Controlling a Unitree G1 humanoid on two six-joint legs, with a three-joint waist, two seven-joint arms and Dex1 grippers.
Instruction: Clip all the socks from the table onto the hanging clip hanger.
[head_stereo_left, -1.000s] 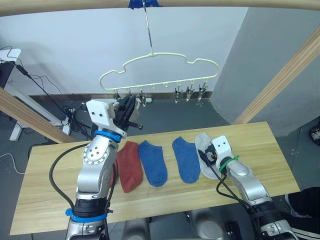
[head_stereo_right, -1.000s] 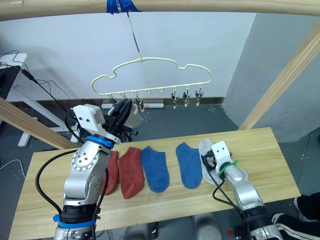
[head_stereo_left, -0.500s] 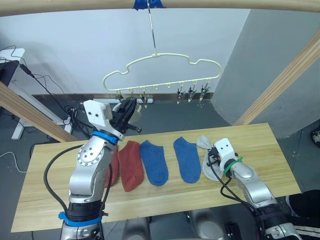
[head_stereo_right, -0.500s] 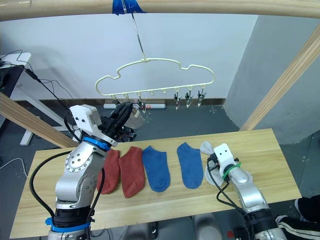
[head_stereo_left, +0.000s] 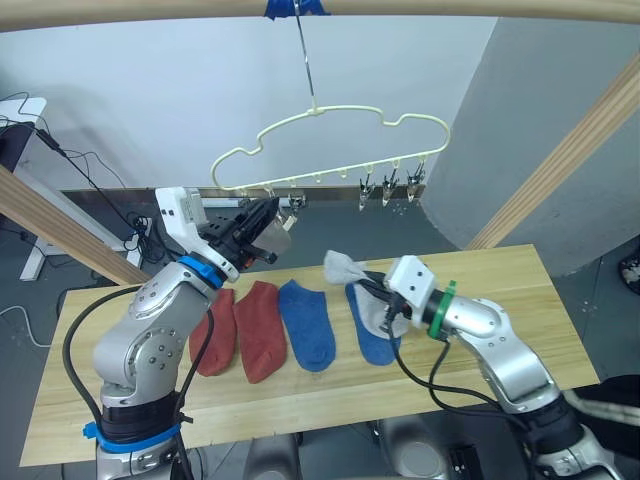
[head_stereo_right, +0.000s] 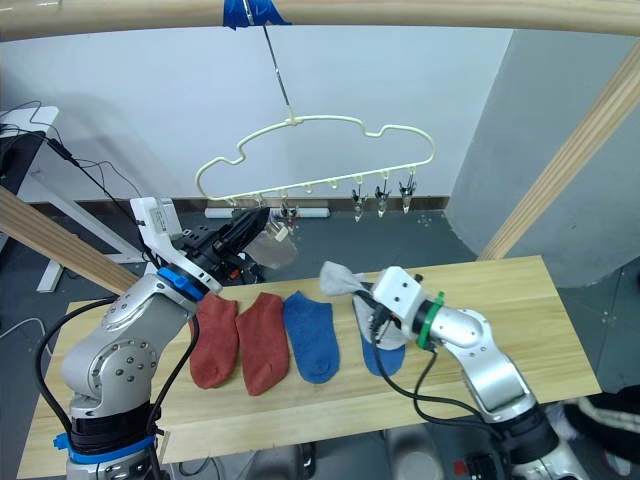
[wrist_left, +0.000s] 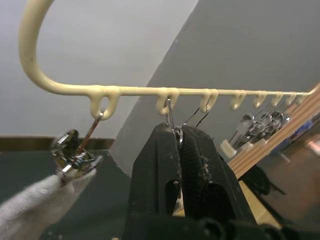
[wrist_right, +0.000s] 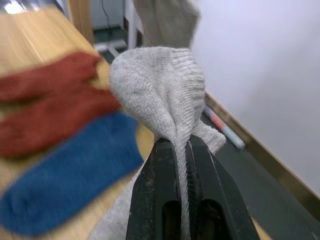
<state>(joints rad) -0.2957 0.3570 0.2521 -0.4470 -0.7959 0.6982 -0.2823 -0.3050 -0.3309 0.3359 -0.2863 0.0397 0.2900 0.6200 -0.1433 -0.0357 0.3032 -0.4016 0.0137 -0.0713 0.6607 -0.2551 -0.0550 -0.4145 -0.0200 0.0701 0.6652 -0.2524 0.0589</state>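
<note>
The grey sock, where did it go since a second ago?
The right gripper lifted the grey sock off the table and carried it left, toward the clip hanger. The left gripper stayed clamped on a clip. Red socks and blue socks stayed put.

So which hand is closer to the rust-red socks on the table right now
The left. The left hand is raised just above the rust-red socks, pinching a clip of the clip hanger. The right hand holds a grey sock over the blue socks, farther right.
</note>
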